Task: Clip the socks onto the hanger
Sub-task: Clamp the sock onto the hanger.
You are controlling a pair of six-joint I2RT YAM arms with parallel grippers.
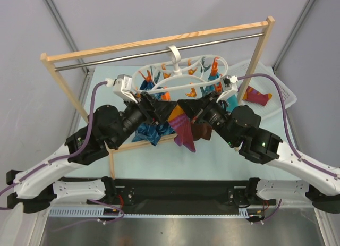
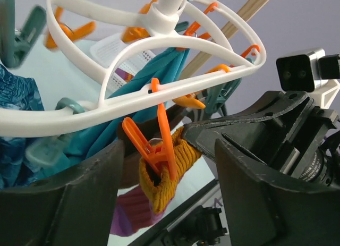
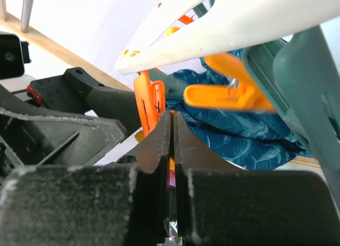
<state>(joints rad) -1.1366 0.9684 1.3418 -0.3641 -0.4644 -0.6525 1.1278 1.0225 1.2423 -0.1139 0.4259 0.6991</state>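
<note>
Beneath the white hanger [image 1: 180,70], hooked on the metal bar [image 1: 159,53], 1 orange clip [image 2: 156,145] bites the striped sock [image 2: 162,192]. The left gripper [image 2: 167,150] stands released astride it, and the right gripper [image 3: 172,124] is clenched on that sock.

This is a robotics lab test cell, not a home. Two robot arms, the left arm [image 1: 79,145] and the right arm [image 1: 265,145], are bolted to a black rail [image 1: 175,190] at the near edge of a pale table [image 1: 223,161]. Purple cables [image 1: 93,100] run along them. Plain grey panels [image 1: 159,12] and bare metal posts [image 1: 58,17] close off the far side. The only household things are a wooden rack [image 1: 154,41] across the far side, a hanger [image 1: 175,57] on its bar, socks [image 1: 186,134] below, and a white basket [image 1: 284,94] at far right.
</note>
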